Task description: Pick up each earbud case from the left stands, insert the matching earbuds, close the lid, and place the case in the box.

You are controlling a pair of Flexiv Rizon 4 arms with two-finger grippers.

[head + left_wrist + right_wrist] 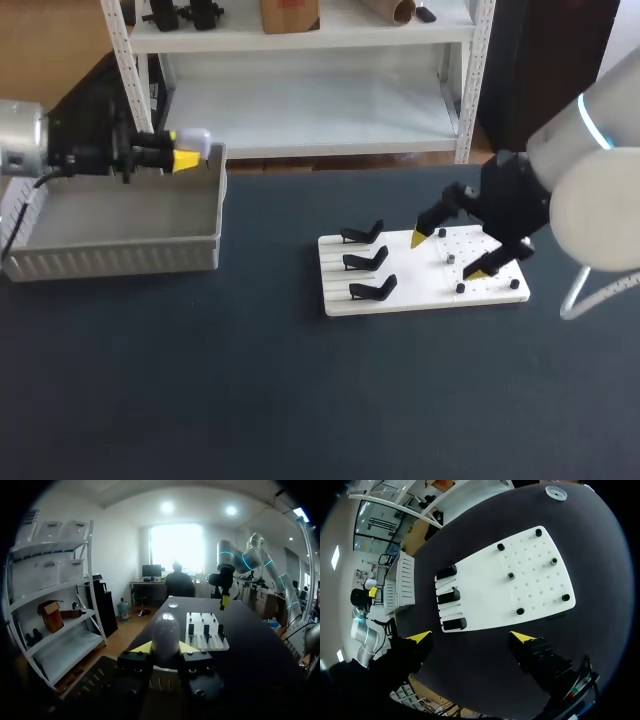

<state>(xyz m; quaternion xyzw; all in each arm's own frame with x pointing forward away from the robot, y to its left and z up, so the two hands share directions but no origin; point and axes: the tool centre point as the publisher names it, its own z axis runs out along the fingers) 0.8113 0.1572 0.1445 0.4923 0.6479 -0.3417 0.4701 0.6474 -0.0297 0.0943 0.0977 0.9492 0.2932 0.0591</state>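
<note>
Overhead, head view: left tool (185,158) at the left, fingers pinched on a white case (196,139). The case is held above the far right corner of the grey box (120,245). Box sits on the dark surface (250,400), left side. White board (425,293) lies well to the right of it. Three black stands (365,260) sit in a row on the board's left part, with small dark pegs (460,288) dotted over its right part. Right tool (447,255) hangs over the pegged part, fingers spread wide, nothing between them.

Left wrist view: case is rounded, egg-like, upright between the two yellow tips, gripped from both sides. Board lies ahead on the surface with the stands on it. Right arm stands beyond the board's far end.

Right wrist view: looking down on the board. Fingers wide apart, holding nothing. Board lies ahead of them, stand end nearer one finger, pegged end nearer the other. Three stands side by side along one edge, six pegs scattered over the holed part. Box lies beyond the stands, apart from the board. A yellow tip of the left tool shows just past the box.
</note>
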